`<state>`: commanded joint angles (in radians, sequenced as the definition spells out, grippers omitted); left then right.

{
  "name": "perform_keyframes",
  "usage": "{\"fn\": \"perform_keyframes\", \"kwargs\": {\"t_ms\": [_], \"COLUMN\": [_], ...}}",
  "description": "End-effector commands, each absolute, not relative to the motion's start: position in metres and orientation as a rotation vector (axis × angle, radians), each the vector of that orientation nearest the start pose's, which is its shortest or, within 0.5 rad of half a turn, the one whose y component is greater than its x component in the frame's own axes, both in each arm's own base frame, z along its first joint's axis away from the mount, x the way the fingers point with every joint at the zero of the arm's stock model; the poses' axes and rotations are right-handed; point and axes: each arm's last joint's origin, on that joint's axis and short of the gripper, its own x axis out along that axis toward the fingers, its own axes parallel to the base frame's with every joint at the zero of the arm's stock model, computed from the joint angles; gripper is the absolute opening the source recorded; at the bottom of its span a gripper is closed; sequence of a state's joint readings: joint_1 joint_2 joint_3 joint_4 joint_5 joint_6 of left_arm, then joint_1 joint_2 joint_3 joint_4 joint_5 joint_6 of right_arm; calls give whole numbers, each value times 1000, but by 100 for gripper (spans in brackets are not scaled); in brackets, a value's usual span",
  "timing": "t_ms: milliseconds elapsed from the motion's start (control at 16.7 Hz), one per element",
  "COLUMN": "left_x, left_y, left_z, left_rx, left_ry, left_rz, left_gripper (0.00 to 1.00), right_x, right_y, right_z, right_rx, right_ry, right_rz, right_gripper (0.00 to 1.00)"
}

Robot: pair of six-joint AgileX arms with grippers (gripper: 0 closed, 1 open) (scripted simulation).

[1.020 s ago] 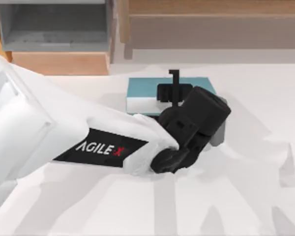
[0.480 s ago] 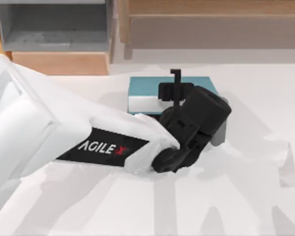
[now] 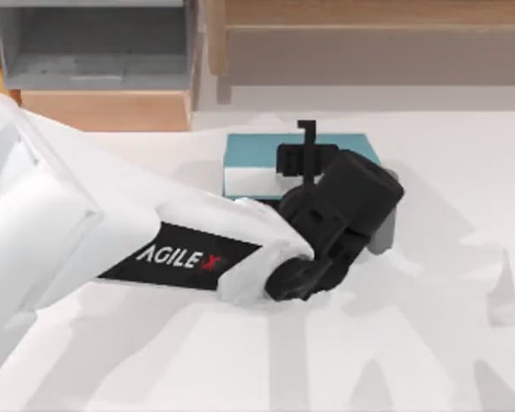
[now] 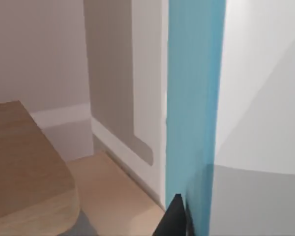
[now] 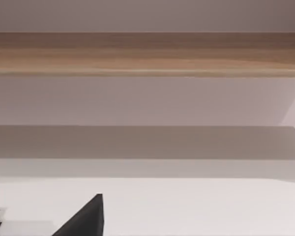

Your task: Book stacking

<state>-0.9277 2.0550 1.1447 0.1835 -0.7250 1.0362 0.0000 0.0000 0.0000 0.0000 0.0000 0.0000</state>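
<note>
the left gripper (image 3: 306, 159) is seen low over the teal book (image 3: 249, 154), its fingers reaching across the cover; whether they are wide or narrow cannot be told. the book lies flat on the white table (image 3: 446, 343), beneath the gripper

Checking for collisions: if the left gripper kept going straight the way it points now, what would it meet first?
Probably the teal book: the left gripper is already at its cover. Depth is unclear.
</note>
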Motion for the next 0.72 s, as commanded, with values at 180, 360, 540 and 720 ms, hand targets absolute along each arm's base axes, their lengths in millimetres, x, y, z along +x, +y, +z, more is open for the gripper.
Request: {"fn": "perform_keyframes", "kwargs": {"t_ms": [180, 360, 540, 720], "left_x": [267, 267, 267, 267], "left_y": [-317, -317, -317, -317], "left_z": [116, 116, 116, 116], "left_rx": [1537, 1537, 1537, 1537], "left_ry": [381, 381, 381, 381], "left_rz": [-440, -440, -440, -440], "left_gripper": [75, 98, 100, 100], "right_x": [106, 106, 106, 106], "right_y": [-1, -1, -1, -1], "right_z": [160, 160, 160, 160], "right_rx": [0, 0, 0, 0], "right_ry": [0, 0, 0, 0], "right_rz": [0, 0, 0, 0], "right_gripper": [100, 100, 100, 100]}}
